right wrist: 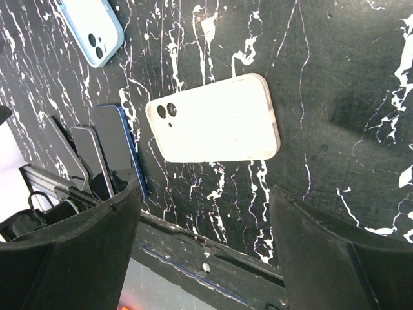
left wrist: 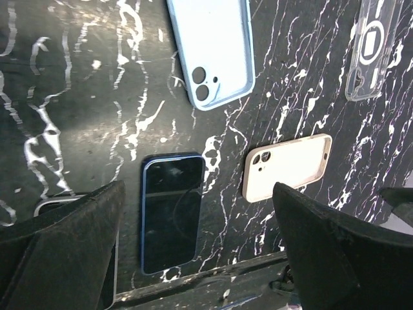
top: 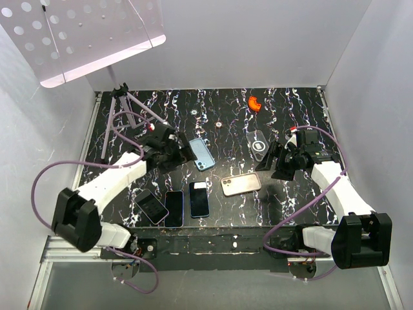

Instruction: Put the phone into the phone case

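Both of my grippers hang above the black marbled table (top: 129, 123) with nothing in them. My left gripper (top: 175, 150) has its fingers (left wrist: 64, 245) spread wide, and it sits over the left-centre of the table, just left of the light blue case (top: 202, 154). My right gripper (top: 279, 158) is also spread apart. It is at the right side, just beside the clear case (top: 258, 144) and a little beyond the beige case (top: 241, 184).

Three phones lie in a row along the near edge of the table. The blue phone (top: 199, 199) is the rightmost, lying flat with its screen up. The middle phone (top: 174, 208) lies just beside it on the left. The leftmost phone (top: 151, 206) is turned at an angle. None of them is inside a case.

In my left wrist view the blue phone (left wrist: 171, 213) lies between my fingertips, with the beige case (left wrist: 287, 166) near it on the right and apart from it. The light blue case (left wrist: 216, 48) lies farther off, its camera cut-outs pointing toward me.

In my right wrist view the beige case (right wrist: 216, 126) lies flat between my fingers (right wrist: 335, 252), and the blue phone (right wrist: 122, 145) is to its left.

An orange piece (top: 255, 103) rests near the far edge, and a small tripod (top: 122, 110) stands at the far left.
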Robot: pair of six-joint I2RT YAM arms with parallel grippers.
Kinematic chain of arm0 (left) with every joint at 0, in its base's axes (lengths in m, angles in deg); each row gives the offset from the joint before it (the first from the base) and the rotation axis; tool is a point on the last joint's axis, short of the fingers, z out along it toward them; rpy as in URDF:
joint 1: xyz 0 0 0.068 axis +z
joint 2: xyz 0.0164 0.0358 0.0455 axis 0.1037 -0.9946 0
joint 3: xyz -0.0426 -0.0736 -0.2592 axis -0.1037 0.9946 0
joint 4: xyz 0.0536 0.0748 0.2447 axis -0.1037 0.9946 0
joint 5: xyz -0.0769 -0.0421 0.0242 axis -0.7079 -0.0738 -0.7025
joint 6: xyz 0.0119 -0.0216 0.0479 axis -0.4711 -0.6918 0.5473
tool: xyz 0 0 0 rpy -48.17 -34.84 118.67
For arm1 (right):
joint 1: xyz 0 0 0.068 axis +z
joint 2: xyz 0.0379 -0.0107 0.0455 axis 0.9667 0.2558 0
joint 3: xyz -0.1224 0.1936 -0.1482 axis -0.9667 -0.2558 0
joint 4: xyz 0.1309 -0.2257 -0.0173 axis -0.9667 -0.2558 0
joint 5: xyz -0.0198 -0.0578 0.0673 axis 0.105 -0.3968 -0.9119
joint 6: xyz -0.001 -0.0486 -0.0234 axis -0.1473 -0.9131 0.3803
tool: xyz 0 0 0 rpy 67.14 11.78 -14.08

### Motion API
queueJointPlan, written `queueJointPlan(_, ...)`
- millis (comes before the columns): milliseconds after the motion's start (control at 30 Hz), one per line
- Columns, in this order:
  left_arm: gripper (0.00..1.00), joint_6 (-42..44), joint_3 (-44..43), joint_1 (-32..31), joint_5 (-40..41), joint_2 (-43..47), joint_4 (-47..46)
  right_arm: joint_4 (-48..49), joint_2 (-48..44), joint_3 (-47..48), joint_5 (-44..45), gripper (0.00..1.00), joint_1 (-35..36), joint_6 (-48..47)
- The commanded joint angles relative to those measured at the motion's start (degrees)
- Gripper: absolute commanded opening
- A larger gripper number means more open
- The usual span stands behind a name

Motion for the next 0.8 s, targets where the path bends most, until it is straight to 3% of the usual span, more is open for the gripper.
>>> queueJointPlan(0,0.98,4.3,2.7,2.1,0.5,8.3,4.7,2.3,-0.3,1.8,-2.3,0.87,-0.2,-0.7)
queueJointPlan(400,0.98,8.4,5.1,2.3,2.7,15.8,12.1,3.3,1.7,2.5,-3.0,0.88,2.0,-0.5)
queueJointPlan(567,0.97,7.3,4.6,1.3,1.4,12.6,12.3,3.0,2.8,2.9,-1.7,0.88,3.8,0.1)
queueJointPlan(767,0.96,4.6,2.1,-5.2,2.0,4.0,12.8,3.1,3.8,2.5,-1.2,0.89,4.9,0.8)
